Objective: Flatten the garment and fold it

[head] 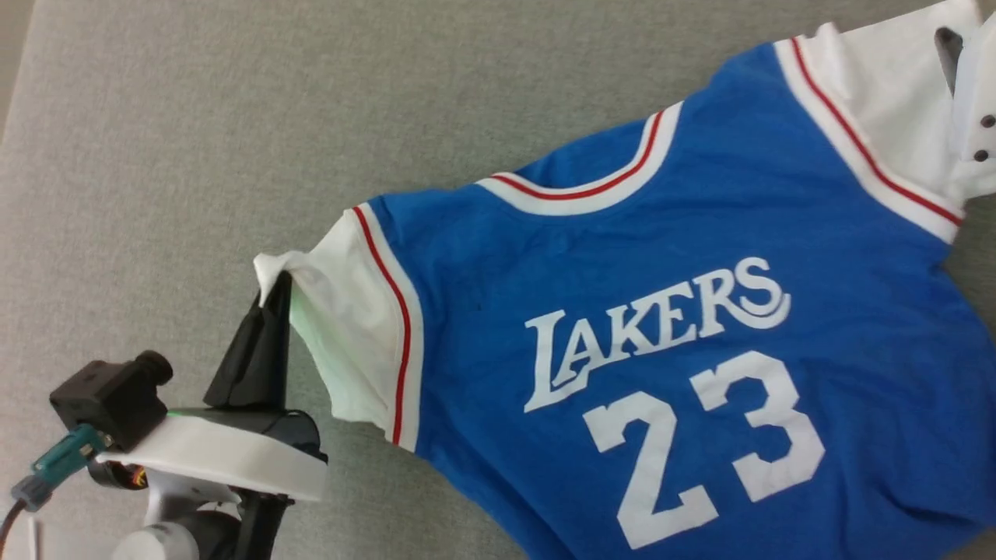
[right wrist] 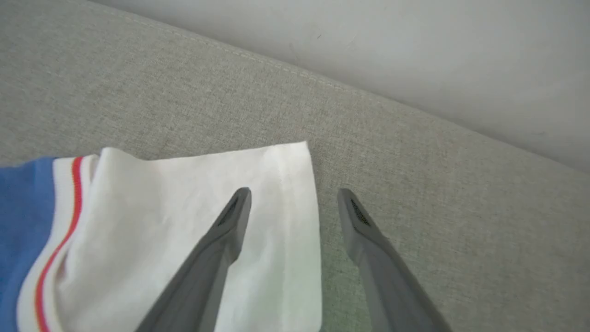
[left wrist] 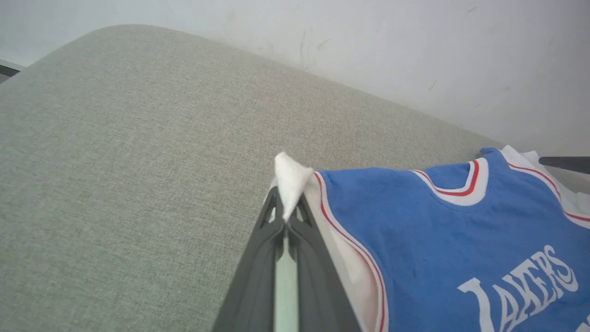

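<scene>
Desk [head: 194, 155] covered in grey woven fabric, rounded corner, seam along far edge. Pale scuffed wall [left wrist: 415, 55] behind it.

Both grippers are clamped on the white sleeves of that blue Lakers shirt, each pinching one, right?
Not quite. The left gripper is shut on one white sleeve of the garment, but the right gripper is open, its fingers spread at the other sleeve's edge; the right wrist view shows it.

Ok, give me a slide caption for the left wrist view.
Left gripper pinches the white sleeve corner of the blue jersey over grey upholstery.
</scene>
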Available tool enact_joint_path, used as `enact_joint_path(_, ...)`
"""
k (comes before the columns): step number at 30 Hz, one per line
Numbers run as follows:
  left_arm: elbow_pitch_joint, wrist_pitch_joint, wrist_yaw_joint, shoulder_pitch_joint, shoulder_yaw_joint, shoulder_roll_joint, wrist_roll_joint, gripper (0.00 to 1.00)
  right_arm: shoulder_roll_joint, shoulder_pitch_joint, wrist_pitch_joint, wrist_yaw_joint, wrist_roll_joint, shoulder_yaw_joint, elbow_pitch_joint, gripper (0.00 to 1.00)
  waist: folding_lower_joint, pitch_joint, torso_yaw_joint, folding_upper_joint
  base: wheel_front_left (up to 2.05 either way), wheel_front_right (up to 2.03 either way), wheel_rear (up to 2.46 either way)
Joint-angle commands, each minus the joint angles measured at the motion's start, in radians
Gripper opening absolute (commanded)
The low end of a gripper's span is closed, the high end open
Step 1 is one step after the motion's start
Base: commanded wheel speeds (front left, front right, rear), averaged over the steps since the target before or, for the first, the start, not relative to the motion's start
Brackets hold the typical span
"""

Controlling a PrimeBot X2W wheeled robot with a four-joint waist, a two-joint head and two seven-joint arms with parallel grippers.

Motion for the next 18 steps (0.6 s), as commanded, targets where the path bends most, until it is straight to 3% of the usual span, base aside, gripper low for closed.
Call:
enact_joint_path(1, 0.008, -0.010, -0.010, -0.020, -0.004, -0.005, 0.005, 0.00, -0.008, -0.010, 0.013, -0.001, -0.010, -0.003, 0.010, 1.00, -0.0003, 0.047, 0.041, 0.0000, 0.00, 0.00, 0.00)
enact_joint_path(11, 0.044, -0.022, -0.022, -0.046, -0.024, -0.009, 0.004, 0.00, -0.032, -0.003, 0.031, -0.001, -0.025, -0.018, 0.028, 1.00, -0.0003, 0.078, 0.054, 0.0000, 0.00, 0.00, 0.00)
enact_joint_path(13, 0.048, -0.024, -0.022, -0.047, -0.023, -0.009, 0.003, 0.00, -0.016, 0.001, 0.082, -0.001, -0.025, -0.042, 0.042, 0.00, -0.0003, 0.077, 0.050, 0.0000, 0.00, 0.00, 0.00)
enact_joint_path(18, 0.044, -0.028, -0.015, -0.045, -0.009, -0.002, 0.002, 0.00, 0.038, -0.002, 0.148, -0.001, -0.016, -0.045, 0.010, 0.00, -0.0003, 0.058, 0.020, 0.0000, 0.00, 0.00, 0.00)
